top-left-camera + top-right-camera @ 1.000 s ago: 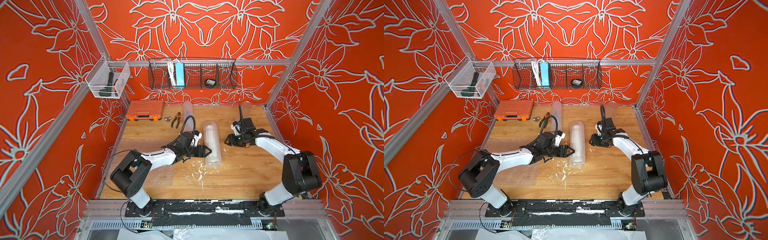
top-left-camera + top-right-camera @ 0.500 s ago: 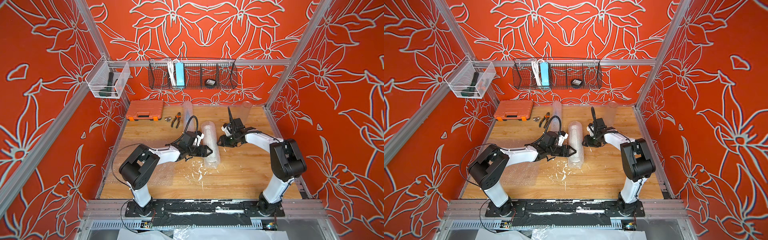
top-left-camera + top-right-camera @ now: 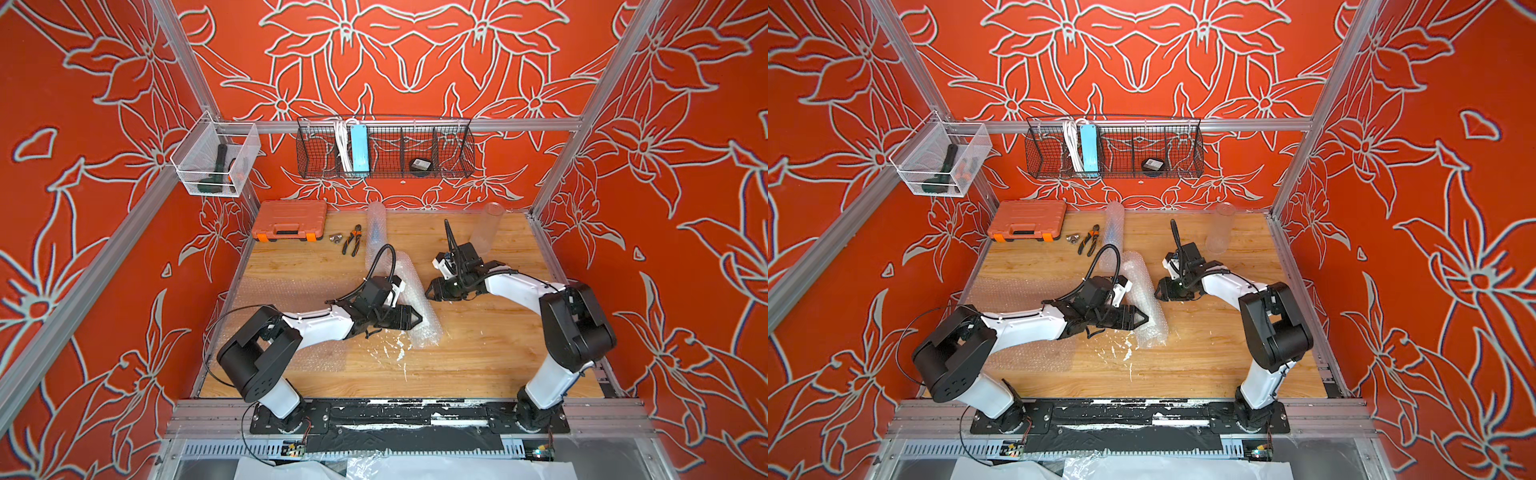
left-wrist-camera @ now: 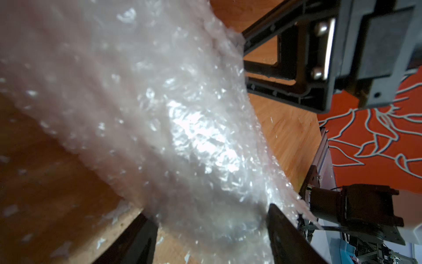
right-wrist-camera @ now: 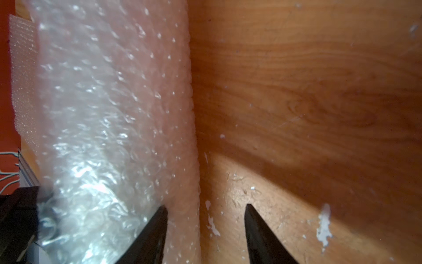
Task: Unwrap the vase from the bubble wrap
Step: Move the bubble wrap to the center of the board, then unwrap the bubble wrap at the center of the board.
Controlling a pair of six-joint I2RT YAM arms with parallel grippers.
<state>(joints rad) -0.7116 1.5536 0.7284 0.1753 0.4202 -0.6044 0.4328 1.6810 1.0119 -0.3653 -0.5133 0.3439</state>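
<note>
A roll of bubble wrap (image 3: 409,291) (image 3: 1142,291) lies mid-table, running from far to near. The vase does not show through the wrap. My left gripper (image 3: 415,320) (image 3: 1142,320) reaches in from the left onto the roll's near part. In the left wrist view the roll (image 4: 182,137) fills the space between the fingers of that gripper (image 4: 209,212), which is shut on it. My right gripper (image 3: 430,293) (image 3: 1158,293) sits low at the roll's right side. It (image 5: 205,205) is open, with one finger over the roll's edge (image 5: 137,114) and the other over bare wood.
A second bubble-wrap roll (image 3: 376,228) and a clear glass cylinder (image 3: 486,230) are at the back. Flat bubble-wrap sheets (image 3: 291,291) cover the left of the table. An orange tool case (image 3: 291,220) and pliers (image 3: 353,245) lie back left. White scraps (image 3: 395,353) dot the wood.
The right gripper has slid left up to the roll's side. The left gripper has moved nearer along the roll and its jaws have narrowed onto it.
</note>
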